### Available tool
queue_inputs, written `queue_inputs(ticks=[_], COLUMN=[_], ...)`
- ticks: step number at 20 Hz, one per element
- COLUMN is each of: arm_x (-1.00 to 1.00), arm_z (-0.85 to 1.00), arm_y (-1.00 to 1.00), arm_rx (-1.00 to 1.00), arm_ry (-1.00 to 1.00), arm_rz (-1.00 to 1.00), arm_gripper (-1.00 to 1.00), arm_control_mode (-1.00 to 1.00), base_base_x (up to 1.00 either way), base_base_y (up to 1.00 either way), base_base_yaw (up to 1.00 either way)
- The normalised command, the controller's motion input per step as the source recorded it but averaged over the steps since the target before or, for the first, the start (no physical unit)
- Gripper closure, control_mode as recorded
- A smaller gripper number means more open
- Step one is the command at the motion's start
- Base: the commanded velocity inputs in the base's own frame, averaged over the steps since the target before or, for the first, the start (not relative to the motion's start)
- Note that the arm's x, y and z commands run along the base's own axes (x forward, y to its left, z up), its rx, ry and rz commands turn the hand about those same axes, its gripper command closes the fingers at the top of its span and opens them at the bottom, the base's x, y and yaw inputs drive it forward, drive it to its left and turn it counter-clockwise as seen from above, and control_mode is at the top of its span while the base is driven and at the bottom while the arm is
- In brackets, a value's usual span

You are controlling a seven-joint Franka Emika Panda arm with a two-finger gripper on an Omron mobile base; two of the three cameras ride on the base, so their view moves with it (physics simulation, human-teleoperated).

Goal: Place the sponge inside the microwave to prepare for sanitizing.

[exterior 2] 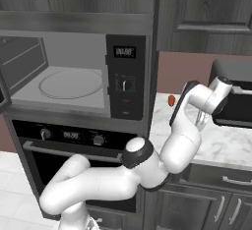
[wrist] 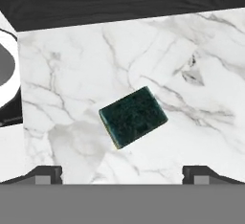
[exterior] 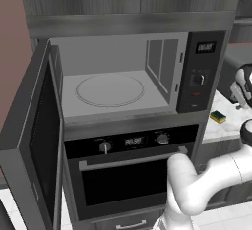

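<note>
The sponge (wrist: 133, 117) lies flat on the white marble counter with its dark green top up and a thin yellow edge showing; in the left base view the sponge (exterior: 218, 117) sits just right of the microwave column. The microwave (exterior: 123, 76) stands open, its light grey inside and round glass turntable (exterior: 109, 89) bare. My gripper (wrist: 122, 175) hangs open above the sponge, its fingertips (wrist: 45, 174) spread wide and not touching it. From the right, the gripper (exterior 2: 201, 120) points down at the counter.
The microwave door (exterior: 34, 140) swings out far to the left. A black oven (exterior: 133, 175) with a silver bar handle sits below. On the marble counter (exterior 2: 221, 145) are a small red object (exterior 2: 171, 100) and a dark toaster (exterior 2: 236, 96) at the right.
</note>
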Motion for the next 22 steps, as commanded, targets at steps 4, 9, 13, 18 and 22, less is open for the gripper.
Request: queue_inputs(ticks=[4, 9, 13, 18, 22], arm_x=[-0.19, -0.44, -0.08, 0.03, 0.04], arm_z=[0.00, -0.03, -0.10, -0.14, -0.19], arm_y=[0.00, 0.03, 0.28, 0.26, 0.12], arm_rx=[-0.10, -0.19, -0.12, -0.02, 0.00], arm_ry=[0.00, 0.00, 0.00, 0.00, 0.00], arm_rz=[0.05, 0.11, 0.04, -0.02, -0.04], arm_gripper=[-1.00, -1.00, -1.00, -1.00, -1.00], arm_control_mode=[-1.00, -1.00, -1.00, -1.00, -1.00], base_base_x=[0.00, 0.00, 0.00, 0.00, 0.00], base_base_y=[0.00, 0.00, 0.00, 0.00, 0.00], base_base_yaw=[0.00, 0.00, 0.00, 0.00, 0.00])
